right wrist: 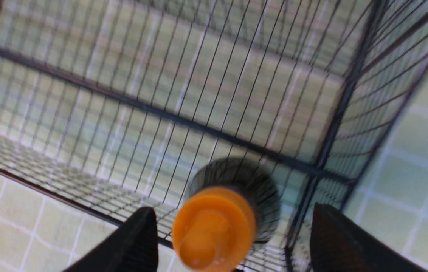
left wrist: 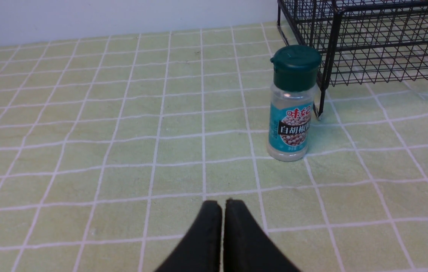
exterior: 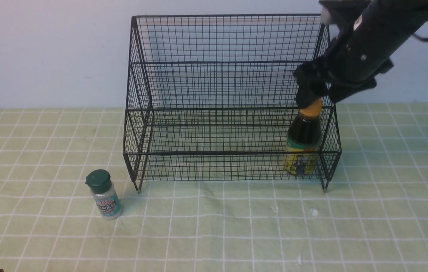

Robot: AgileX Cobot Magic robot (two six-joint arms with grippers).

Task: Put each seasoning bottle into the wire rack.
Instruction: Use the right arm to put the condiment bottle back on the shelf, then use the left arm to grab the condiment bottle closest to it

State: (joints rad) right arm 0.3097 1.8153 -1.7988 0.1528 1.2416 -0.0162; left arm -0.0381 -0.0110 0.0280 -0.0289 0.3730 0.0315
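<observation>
The right wrist view alone shows the right claw point(right wrist: 233, 209) wide open, touching nothing. Under it, the tall dark bottle with orange cap point(right wrist: 214, 226) stands upright in the big black wire rack's point(exterior: 233, 153) low right corner. The small clear shaker with green cap point(exterior: 105, 196) stands upright on the desk point(exterior: 214, 234) outside. The left claw point(left wrist: 223, 204) is shut, empty.

Seasoning bottles: 2. One small clear shaker with dark green cap and teal label point(exterior: 104, 194), one taller dark-liquid bottle with orange cap and yellow label point(exterior: 303, 143). Black two-tier wire-mesh rack point(exterior: 221, 62): 1. Green checked tablecloth point(exterior: 236, 226): 1.
</observation>
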